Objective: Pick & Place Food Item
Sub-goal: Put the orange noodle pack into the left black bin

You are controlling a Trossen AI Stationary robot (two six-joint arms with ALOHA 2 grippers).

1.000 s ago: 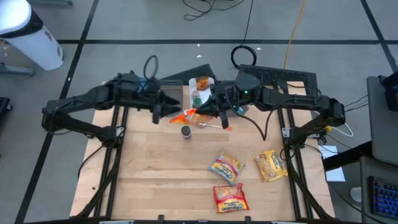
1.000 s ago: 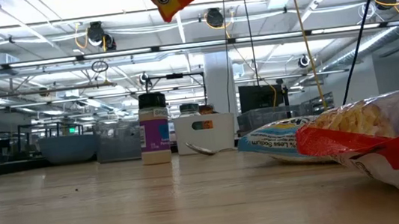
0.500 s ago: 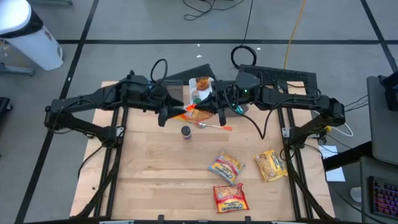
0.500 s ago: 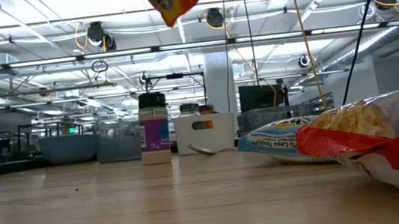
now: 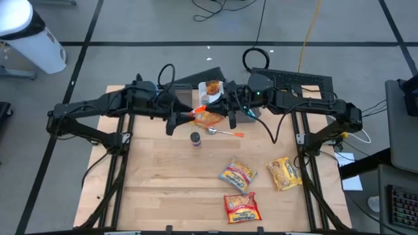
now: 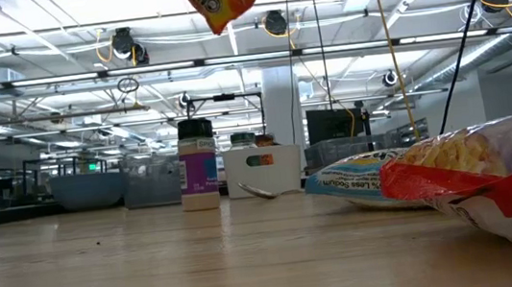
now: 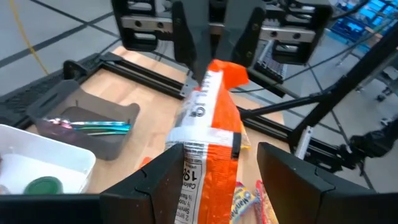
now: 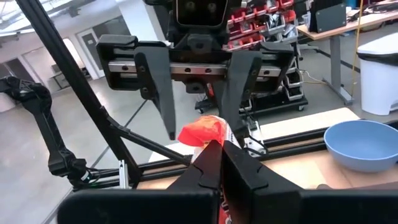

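Four food packets (image 5: 209,117); one spice jar (image 5: 194,139); one spoon (image 5: 224,132); three bins (image 5: 212,93).

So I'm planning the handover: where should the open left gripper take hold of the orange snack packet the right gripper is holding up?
Probably the free end of the orange snack packet. The right gripper pinches the far end, shut on it, and the flat packet stretches toward the left gripper, already between its open fingers. Come straight in along its length and close across the flat faces.

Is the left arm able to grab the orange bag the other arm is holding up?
Probably yes. The right gripper is shut on one end of the orange bag, held up in the air. The left gripper faces it with open jaws on both sides of the bag's other end, and nothing is between.
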